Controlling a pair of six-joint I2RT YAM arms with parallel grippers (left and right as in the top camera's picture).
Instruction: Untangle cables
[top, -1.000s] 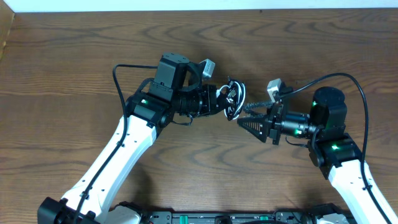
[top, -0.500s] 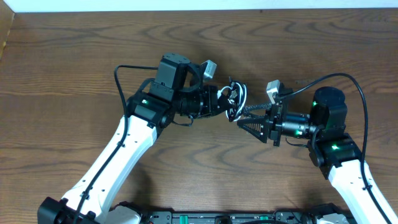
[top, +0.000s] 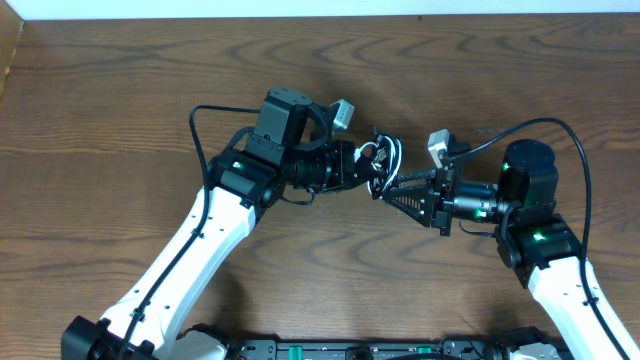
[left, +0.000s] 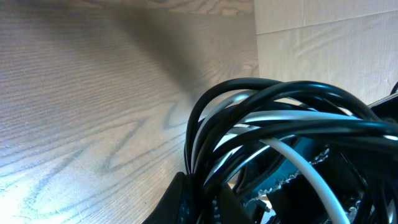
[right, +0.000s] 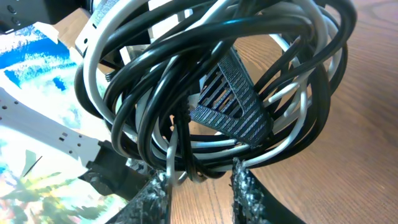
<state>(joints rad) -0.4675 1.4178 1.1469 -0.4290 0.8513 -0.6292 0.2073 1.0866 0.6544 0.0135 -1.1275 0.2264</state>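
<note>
The cables (top: 379, 158) are a tangled bundle of black and white loops, held off the table between the two arms. My left gripper (top: 369, 170) is shut on one side of the bundle; in the left wrist view its fingertips (left: 186, 199) pinch black strands of the cables (left: 273, 118). My right gripper (top: 386, 188) reaches in from the right. In the right wrist view its jaws (right: 199, 186) stand narrowly apart, with a white and some black strands of the cables (right: 205, 74) hanging between the tips. A ribbed black finger (right: 231, 102) of the left gripper shows through the loops.
The wooden table (top: 120, 110) stretches wide to the left and behind both arms. Its far edge (top: 300, 17) meets a white wall. Thick black arm wires (top: 565, 135) arch over the right arm and another (top: 200, 125) beside the left.
My right gripper has stayed at the bundle and its jaws have narrowed around some strands. The left arm has shifted slightly right, still gripping the cables.
</note>
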